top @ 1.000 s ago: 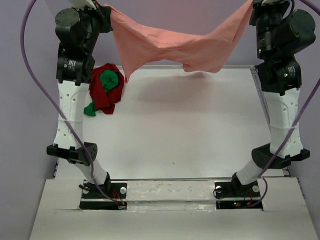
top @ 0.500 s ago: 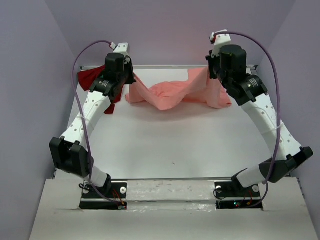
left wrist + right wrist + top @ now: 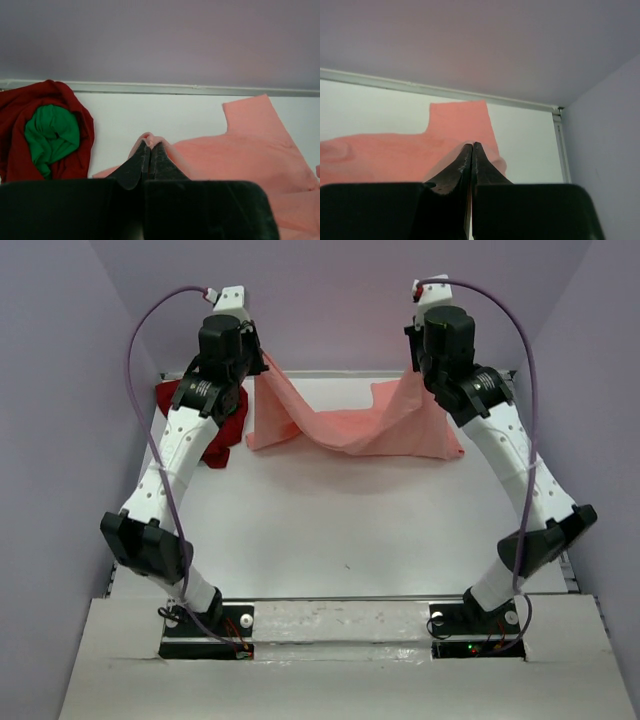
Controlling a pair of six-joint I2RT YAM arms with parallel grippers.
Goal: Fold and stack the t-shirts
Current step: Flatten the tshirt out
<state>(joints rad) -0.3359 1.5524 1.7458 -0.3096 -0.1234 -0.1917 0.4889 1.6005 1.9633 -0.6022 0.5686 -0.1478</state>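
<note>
Top external view: both arms reach to the far side of the counter (image 3: pixel 340 530), with the salmon-pink t-shirt (image 3: pixel 350 428) strung between them.
Salmon-pink t-shirt: a wide, sagging band of cloth, lifted at its left and right ends and dipping low toward the counter in the middle. It sits near the far edge, with a soft shadow on the counter in front of it.
Left hand: the left hand (image 3: pixel 150 146) has its fingers pressed together on a small raised fold of the salmon-pink t-shirt, which peeks out at the tips in the left wrist view. The rest of the shirt spreads away to the right.
Right hand: the right hand (image 3: pixel 471 146) has its fingers pressed tight with no gap. They pinch the shirt's right end, and pink cloth lies directly beyond the tips and spreads to the left.
Sleeve: a squarish flap of the pink shirt points toward the back rail (image 3: pixel 440 91) in the right wrist view.
Dark red t-shirt: the dark red t-shirt (image 3: pixel 15 107) lies crumpled at the far left of the counter. It is beside the left arm, which partly hides it from above.
Green t-shirt: the green t-shirt (image 3: pixel 52 132) is bunched up and nested inside the dark red one, apart from the pink shirt.
Surroundings: lilac wall (image 3: pixel 330 300) behind and on both sides.
</note>
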